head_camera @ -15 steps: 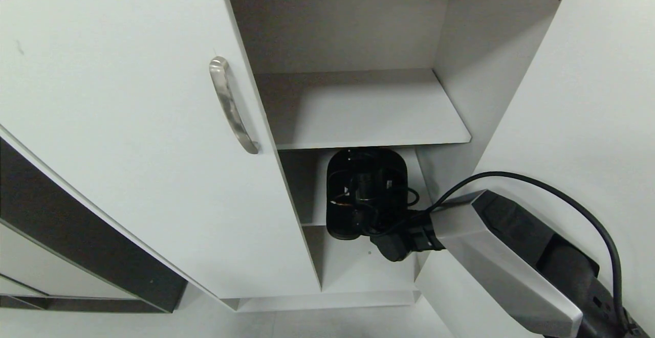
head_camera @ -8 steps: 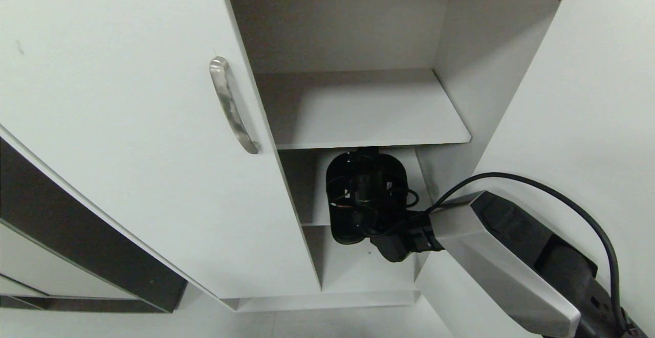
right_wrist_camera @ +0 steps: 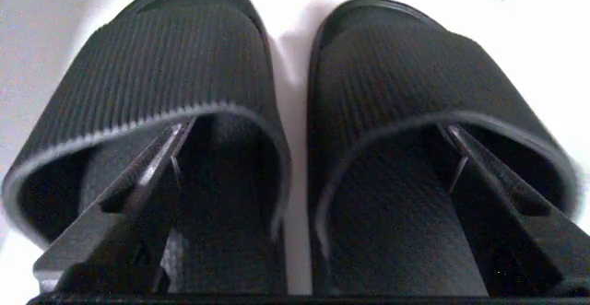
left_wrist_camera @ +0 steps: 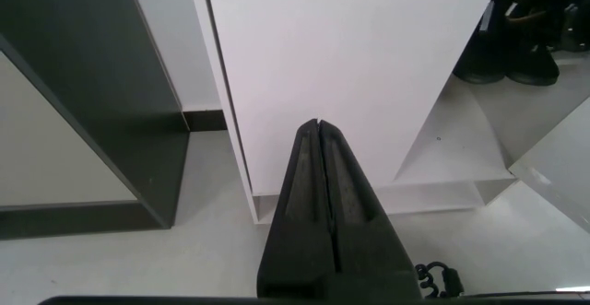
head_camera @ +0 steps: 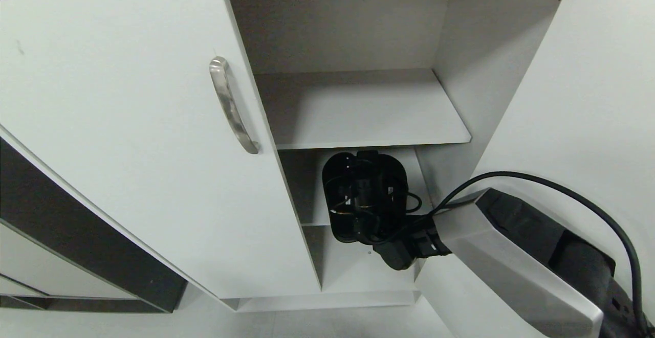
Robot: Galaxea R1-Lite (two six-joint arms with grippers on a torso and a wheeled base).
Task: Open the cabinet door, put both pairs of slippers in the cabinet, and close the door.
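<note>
Slippers [head_camera: 340, 195] shifted slightly | right gripper [right_wrist_camera: 313, 130] spread inside straps | left gripper [left_wrist_camera: 318, 132] together

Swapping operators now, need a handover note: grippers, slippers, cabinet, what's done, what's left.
Left gripper: shut, empty, in front of the closed white left cabinet door.
Right gripper: open, one finger inside each black ribbed slipper of the pair on the white lower shelf.
The white right cabinet door stands open.
Done: door opened, this pair in.
Left: pull the right arm out, stow the second pair, close the door.
</note>
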